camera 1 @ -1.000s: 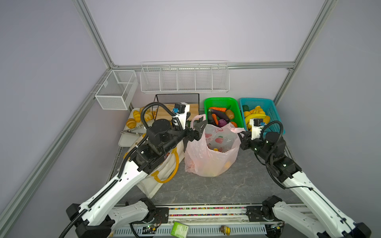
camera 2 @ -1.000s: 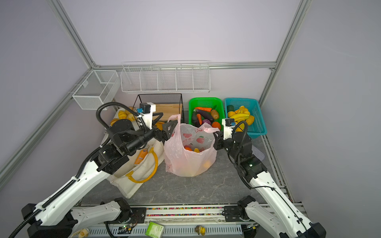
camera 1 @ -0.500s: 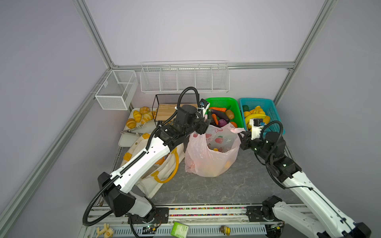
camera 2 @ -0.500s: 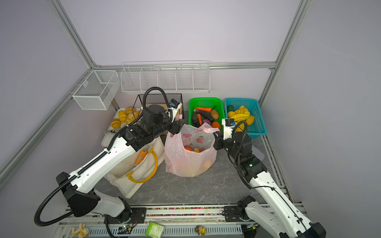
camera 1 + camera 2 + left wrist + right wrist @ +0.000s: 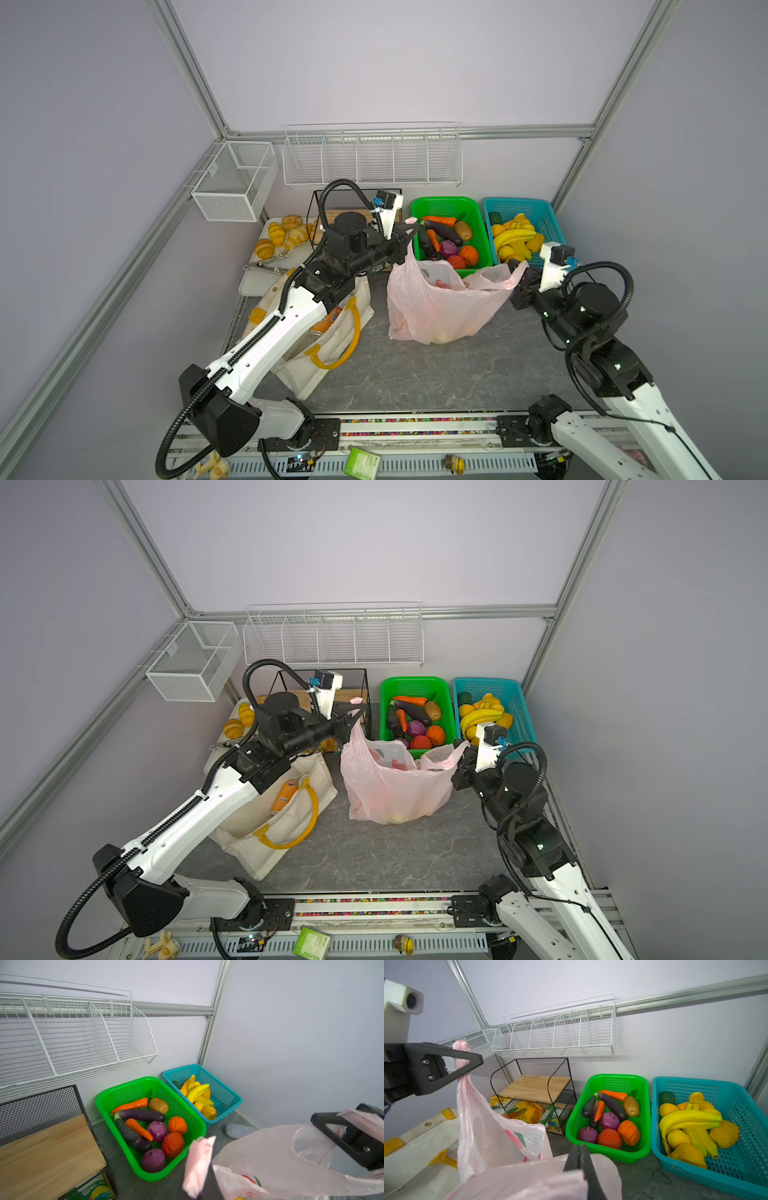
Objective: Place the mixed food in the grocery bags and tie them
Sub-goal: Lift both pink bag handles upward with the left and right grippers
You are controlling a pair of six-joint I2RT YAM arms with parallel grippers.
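**Left tool** [image 5: 409,233]: jaws clamped on one handle of the pink plastic bag [image 5: 440,307]. The bunched end of the handle pokes up past the tool. This handle is drawn up and toward the back-left, above the bag's mouth.

**Right tool** [image 5: 521,270]: jaws pinched narrow on the opposite handle, held lower, at the bag's right side. The right wrist view confirms it, with pink film caught between the closed jaws.

**Bag:** stands on the counter [image 5: 415,374] about mid-width, toward the back edge, just in front of the green basket [image 5: 444,201]. Its mouth is stretched open between the two tools and the handles are not tied. Something red lies inside near the mouth, and a pale yellow shape shows through the film at the bottom — cannot tell what either one is.

**Canvas tote** [image 5: 322,779]: lies along the left edge of the counter, partly under the left arm, mouth open and yellow handles slack. The orange soda can [image 5: 284,796] lies inside it.

**Teal basket** [image 5: 519,205]: at the back-right corner, holding bananas and other yellow fruit — apart from both tools.
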